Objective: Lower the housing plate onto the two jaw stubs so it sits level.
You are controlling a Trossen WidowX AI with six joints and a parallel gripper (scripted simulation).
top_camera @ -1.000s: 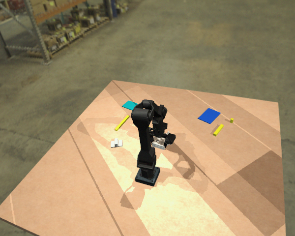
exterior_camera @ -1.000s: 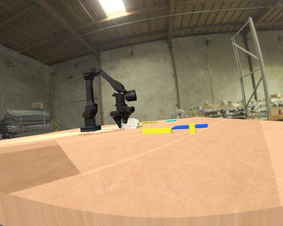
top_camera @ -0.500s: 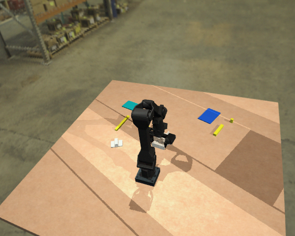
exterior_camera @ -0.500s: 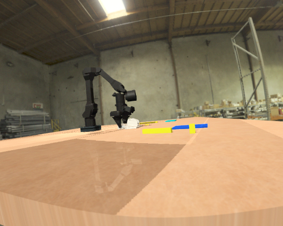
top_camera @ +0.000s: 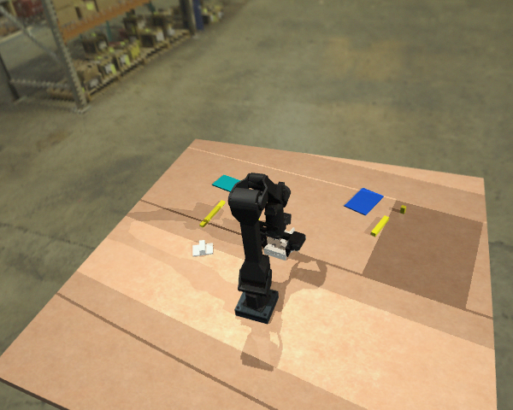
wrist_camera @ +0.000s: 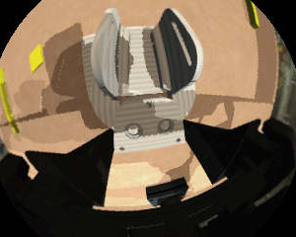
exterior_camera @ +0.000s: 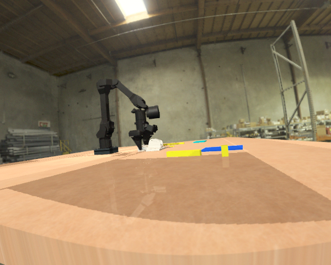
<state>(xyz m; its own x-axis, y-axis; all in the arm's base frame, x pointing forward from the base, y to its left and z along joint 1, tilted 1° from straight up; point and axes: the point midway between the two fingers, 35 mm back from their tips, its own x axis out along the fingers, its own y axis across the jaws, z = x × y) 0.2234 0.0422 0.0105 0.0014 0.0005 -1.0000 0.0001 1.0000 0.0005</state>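
Observation:
My gripper (top_camera: 278, 244) (exterior_camera: 143, 146) (wrist_camera: 147, 126) points down low over the table, shut on the side edges of the pale housing plate (wrist_camera: 149, 135). Two round rings show in the plate between the fingers. Two curved upright jaws, the left jaw (wrist_camera: 103, 56) and the right jaw (wrist_camera: 189, 74), stand side by side beyond the plate over a pale ridged base (wrist_camera: 91, 86). The plate looks roughly level in the wrist view. Whether it rests fully on the jaw stubs or a gap remains under it cannot be told; the stubs are mostly hidden.
A small white part (top_camera: 202, 248) lies left of the arm. A yellow bar (top_camera: 212, 213) and a cyan panel (top_camera: 225, 183) lie beyond it. A blue panel (top_camera: 363, 201) (exterior_camera: 235, 148), another yellow bar (top_camera: 380, 225) (exterior_camera: 183, 153) and a small yellow block (top_camera: 403, 208) (exterior_camera: 224, 150) are to the right.

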